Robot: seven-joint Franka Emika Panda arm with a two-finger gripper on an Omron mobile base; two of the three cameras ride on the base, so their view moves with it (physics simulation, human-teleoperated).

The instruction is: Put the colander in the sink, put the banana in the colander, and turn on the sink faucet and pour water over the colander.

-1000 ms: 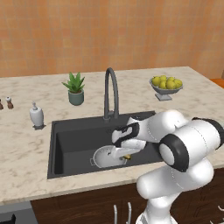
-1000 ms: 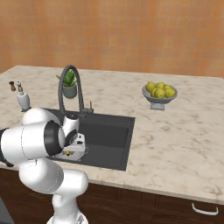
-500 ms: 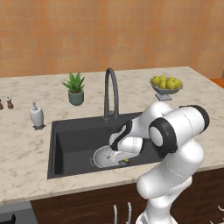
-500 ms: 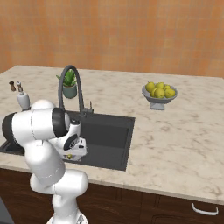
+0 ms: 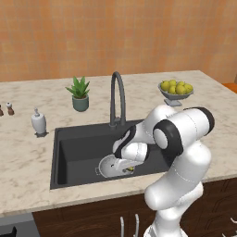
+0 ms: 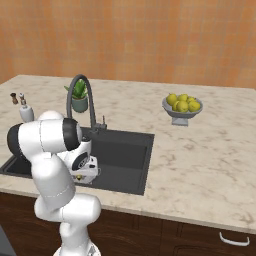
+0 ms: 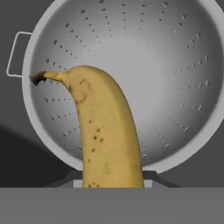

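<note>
My gripper holds the banana directly above the colander, which sits near the sink's front edge.

Colander bowl open beneath banana, sink floor left of it bare, faucet arching behind.
</note>
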